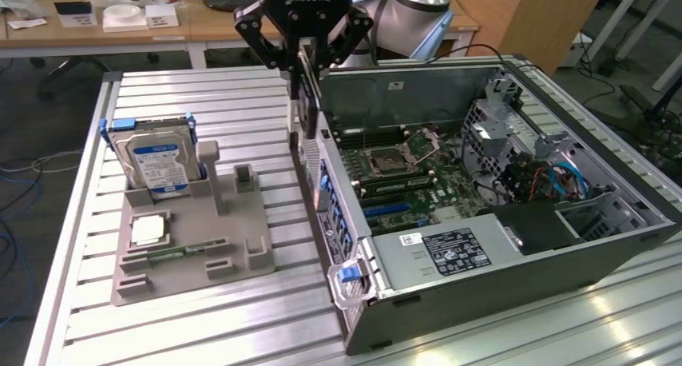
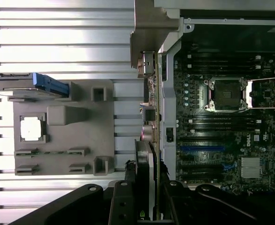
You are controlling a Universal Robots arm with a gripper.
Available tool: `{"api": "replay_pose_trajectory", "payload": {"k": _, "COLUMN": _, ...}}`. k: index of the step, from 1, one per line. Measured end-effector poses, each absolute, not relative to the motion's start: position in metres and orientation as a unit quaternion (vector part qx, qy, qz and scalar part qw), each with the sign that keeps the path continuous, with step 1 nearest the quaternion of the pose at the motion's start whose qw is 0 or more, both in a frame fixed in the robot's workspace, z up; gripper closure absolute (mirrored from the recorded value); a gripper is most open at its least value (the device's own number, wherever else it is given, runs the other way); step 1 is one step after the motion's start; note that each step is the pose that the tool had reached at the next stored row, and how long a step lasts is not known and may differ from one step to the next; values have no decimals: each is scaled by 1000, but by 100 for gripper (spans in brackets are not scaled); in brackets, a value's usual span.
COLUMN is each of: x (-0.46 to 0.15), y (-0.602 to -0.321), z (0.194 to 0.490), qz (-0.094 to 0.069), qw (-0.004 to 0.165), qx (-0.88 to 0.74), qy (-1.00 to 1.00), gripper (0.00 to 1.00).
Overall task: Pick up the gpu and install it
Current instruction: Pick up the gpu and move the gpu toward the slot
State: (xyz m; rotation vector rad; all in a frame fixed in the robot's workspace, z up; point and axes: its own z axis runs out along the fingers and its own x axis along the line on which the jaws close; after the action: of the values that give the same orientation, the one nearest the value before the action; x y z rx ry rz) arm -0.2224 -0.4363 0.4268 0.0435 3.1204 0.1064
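My gripper (image 1: 307, 62) hangs at the back of the scene and is shut on the gpu (image 1: 308, 102), a thin dark card held on edge and hanging down from the fingers. The card hovers over the wall of the open computer case (image 1: 596, 246) on the exterior view's left, between the case and the grey parts holder. In the wrist view the gpu (image 2: 146, 140) runs edge-on away from the gripper (image 2: 145, 201), its metal bracket (image 2: 149, 33) at the far end, along the case wall beside the motherboard (image 2: 231, 122). A blue expansion slot (image 2: 203, 148) lies on the board.
A grey parts holder (image 1: 192, 230) on the slatted table carries an upright silver hard drive (image 1: 158, 158), a processor chip (image 1: 149, 228) and a green memory stick (image 1: 187, 250). A power supply (image 1: 448, 250) and cables (image 1: 554, 178) sit inside the case. Desks stand behind.
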Motion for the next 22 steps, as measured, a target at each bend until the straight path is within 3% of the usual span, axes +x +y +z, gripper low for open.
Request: {"api": "replay_pose_trajectory", "payload": {"k": 22, "x": -196, "y": -436, "z": 427, "qz": 34, "qw": 10, "qx": 14, "qy": 999, "gripper": 72}}
